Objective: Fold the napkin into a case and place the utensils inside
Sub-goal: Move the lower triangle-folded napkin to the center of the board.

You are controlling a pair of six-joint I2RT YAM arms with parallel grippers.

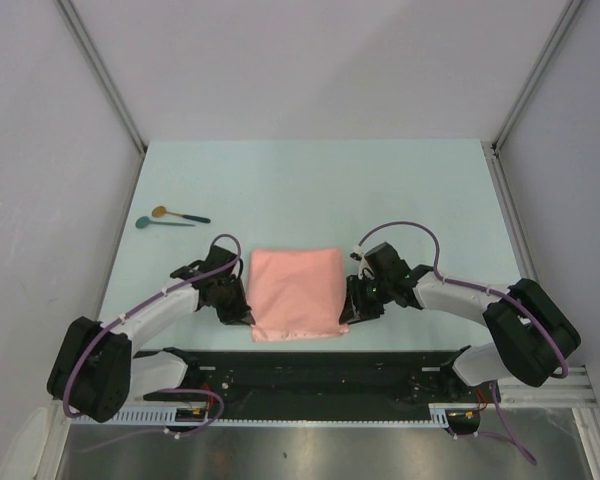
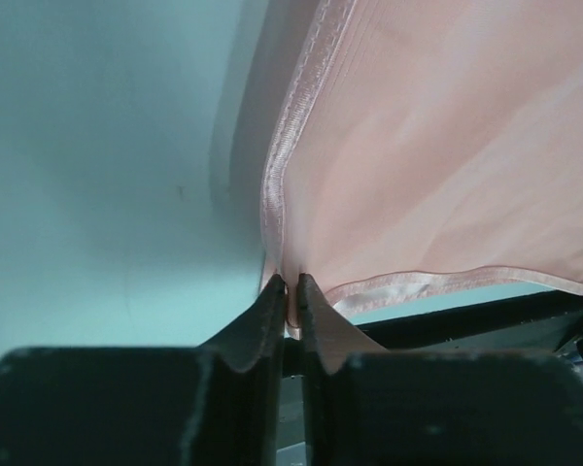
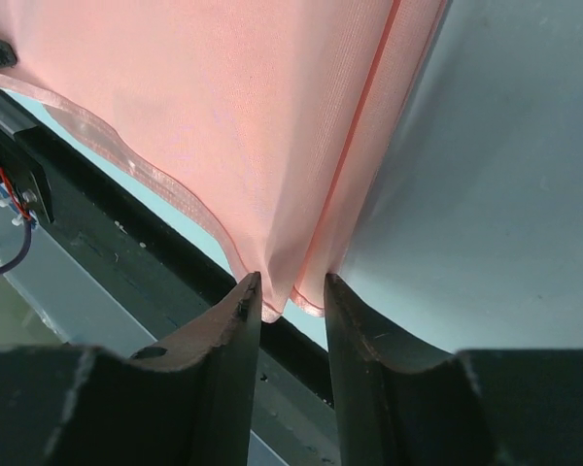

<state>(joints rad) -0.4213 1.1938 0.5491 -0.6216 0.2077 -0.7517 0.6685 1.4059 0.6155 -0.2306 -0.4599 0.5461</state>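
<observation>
Table [image 1: 430, 200], pale teal, takes up the middle of the top view. The napkin [image 1: 297, 293] lies flat at the middle of its near half, between the two arms. It reads as roughly square, a touch longer front to back, near edge close to the table's front rail.

Left gripper [image 1: 245, 312] is at the napkin's near-left corner and right gripper [image 1: 350, 312] at the near-right corner. They are equally close, one per corner, cloth stretching away from both toward the far side. My guess is the next fold turns on that: both near corners carried together away from the bases, over the far edge.

The utensils sit well apart at far left, side by side, handles pointing right: golden-bowl spoon [image 1: 180, 215] just behind teal-bowl spoon [image 1: 163, 223]. The left arm is nearer them. Neither is touched.

From above the jaws are too small to read. The left wrist view shows the left gripper [image 2: 291, 291] clamped tight on the hemmed corner of the cloth [image 2: 437, 146], no gap. The right wrist view shows the right gripper [image 3: 287, 291] with fingers standing apart and a doubled corner of cloth [image 3: 223, 116] filling the space between them. Only straddled, not pinched. The wrist views also show two layered hems, so it's already folded once.
</observation>
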